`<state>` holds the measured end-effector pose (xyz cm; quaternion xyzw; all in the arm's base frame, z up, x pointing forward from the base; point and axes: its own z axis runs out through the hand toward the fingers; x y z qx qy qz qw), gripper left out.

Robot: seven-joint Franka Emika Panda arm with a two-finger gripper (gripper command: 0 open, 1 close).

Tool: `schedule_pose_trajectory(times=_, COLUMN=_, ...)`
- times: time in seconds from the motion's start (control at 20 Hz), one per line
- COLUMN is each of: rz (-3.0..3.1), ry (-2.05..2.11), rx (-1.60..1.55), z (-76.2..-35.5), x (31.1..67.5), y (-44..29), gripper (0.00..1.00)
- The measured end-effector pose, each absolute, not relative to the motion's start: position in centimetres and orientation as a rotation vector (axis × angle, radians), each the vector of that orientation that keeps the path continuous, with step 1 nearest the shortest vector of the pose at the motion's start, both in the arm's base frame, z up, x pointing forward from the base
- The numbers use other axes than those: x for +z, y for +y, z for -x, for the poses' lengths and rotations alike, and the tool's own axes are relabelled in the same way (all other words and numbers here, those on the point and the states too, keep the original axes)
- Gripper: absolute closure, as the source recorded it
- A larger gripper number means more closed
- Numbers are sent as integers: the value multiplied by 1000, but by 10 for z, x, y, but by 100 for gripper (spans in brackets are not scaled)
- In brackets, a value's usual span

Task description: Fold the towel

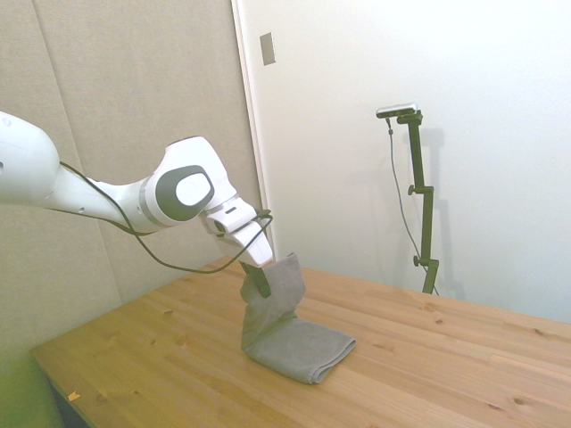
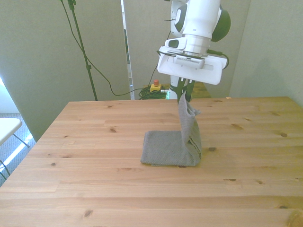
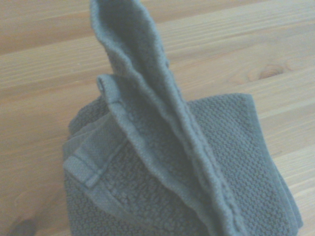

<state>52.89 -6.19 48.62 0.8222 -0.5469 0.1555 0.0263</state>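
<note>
Wooden table (image 2: 94, 179), half-raised grey towel (image 2: 188, 127)

A wooden table (image 2: 94, 189) is filling the room's middle — behind it a yellow box with a red button (image 2: 155, 86) is sitting among trailing cables (image 2: 102, 73).

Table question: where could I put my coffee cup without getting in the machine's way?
Bare wood lies along the table edge nearest the front view, and on both sides of the towel. The middle is taken: the gripper holds one towel end up.
</note>
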Motion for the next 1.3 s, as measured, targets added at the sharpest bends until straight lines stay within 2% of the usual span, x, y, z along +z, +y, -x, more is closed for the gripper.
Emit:
schedule_pose_trajectory(times=0.35, rz=-2515, ry=-1725, rx=455, z=-527, x=479, y=-94, gripper=0)
schedule_pose_trajectory(times=1.0, rz=-2585, ry=-1699, rx=420, z=-526, x=482, y=-89, gripper=0)
schedule_pose_trajectory(times=1.3, rz=-2842, ry=-1466, rx=216, z=-484, x=473, y=-47, gripper=0)
